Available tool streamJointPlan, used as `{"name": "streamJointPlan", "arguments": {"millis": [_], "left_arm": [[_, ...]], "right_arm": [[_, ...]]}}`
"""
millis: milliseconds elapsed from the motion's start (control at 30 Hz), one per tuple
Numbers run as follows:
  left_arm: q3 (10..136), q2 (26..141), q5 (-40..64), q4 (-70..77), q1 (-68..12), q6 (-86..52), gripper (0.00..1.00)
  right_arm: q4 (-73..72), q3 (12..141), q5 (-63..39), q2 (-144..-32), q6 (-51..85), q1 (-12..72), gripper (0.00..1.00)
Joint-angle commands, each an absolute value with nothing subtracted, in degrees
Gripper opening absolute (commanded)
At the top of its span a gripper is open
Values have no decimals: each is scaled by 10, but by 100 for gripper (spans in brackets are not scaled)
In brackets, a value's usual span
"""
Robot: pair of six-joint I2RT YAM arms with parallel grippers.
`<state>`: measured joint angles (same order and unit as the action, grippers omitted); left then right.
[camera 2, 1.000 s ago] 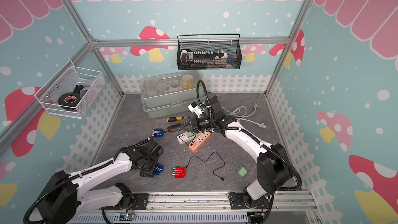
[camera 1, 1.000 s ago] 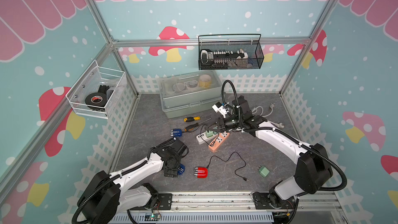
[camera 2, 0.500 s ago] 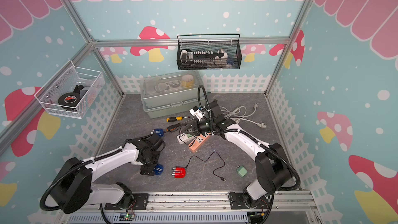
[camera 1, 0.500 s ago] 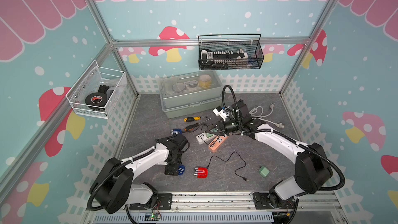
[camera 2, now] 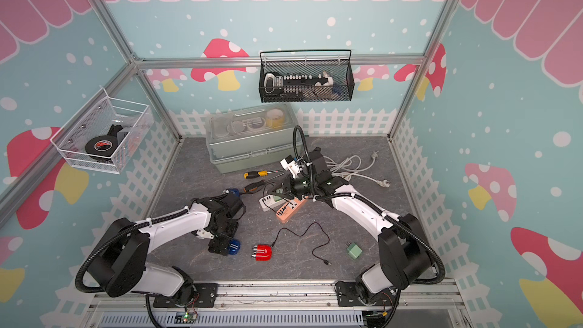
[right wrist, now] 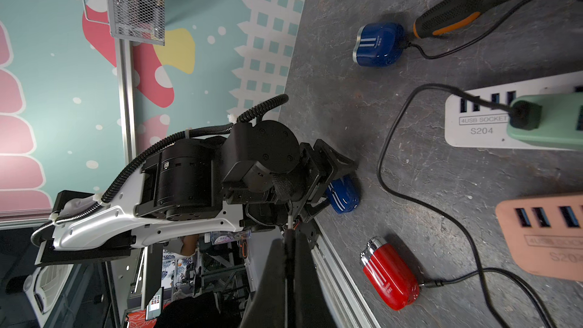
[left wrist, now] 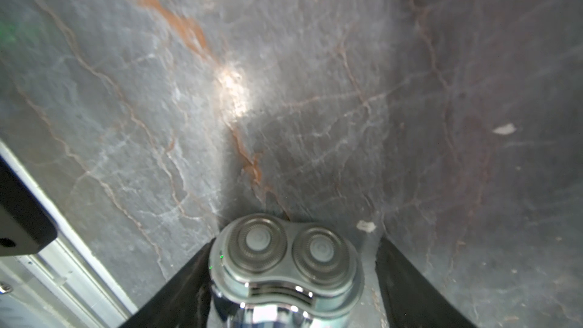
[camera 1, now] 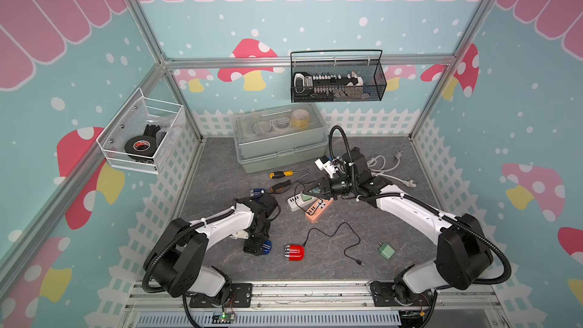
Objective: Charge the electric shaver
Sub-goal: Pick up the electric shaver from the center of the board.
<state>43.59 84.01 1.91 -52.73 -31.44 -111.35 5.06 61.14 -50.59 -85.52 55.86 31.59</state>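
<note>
A blue electric shaver [camera 1: 266, 246] [camera 2: 235, 246] [right wrist: 344, 195] lies on the grey floor near the front. My left gripper [camera 1: 257, 247] [camera 2: 225, 246] stands open around it. In the left wrist view the shaver's twin-head end [left wrist: 285, 260] sits between the fingers [left wrist: 176, 295]; one finger is against its side and the other stands apart. My right gripper [camera 1: 307, 191] [camera 2: 277, 190] [right wrist: 288, 242] is shut and empty, hovering over a green adapter [camera 1: 305, 197] [right wrist: 552, 118] plugged into a white power strip [camera 1: 295, 203] [right wrist: 473, 121]. A black cable runs from that adapter.
A red shaver [camera 1: 294, 253] [right wrist: 391, 276] with a black cable lies beside the blue one. A second blue shaver [camera 1: 257, 191], two screwdrivers [camera 1: 280, 186], an orange power strip [camera 1: 318, 211], a loose green adapter [camera 1: 386, 251], a grey toolbox [camera 1: 280, 140] and white cable [camera 1: 385, 168] lie around.
My left gripper has barely moved and is still down around the blue shaver. The right gripper has sunk a little toward the white power strip.
</note>
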Motion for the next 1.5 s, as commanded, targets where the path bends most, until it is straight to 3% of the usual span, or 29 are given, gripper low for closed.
{"name": "streamJointPlan", "arguments": {"millis": [0,167,300,533,800,1133,1467], "left_arm": [[411,842,3,-502,-320,-1117,74],[388,826,4,-495,-323,-1125,45],[381,820,6,-491,-323,-1122,37],[418,780,3,-491,-317,-1100,0],[555,732,46,-521,-260,-1015,0],[682,791,168,-511,-207,-965,0],[706,825,237,-489,-177,-958,0]], "right_arm": [[29,608,-503,-848,563,319,0],[21,607,-501,-853,569,319,0],[16,606,-501,-854,573,319,0],[6,602,-513,-850,565,318,0],[-21,581,-523,-841,537,318,0],[-140,588,-489,-905,592,355,0],[-245,558,-457,-930,656,369,0]]}}
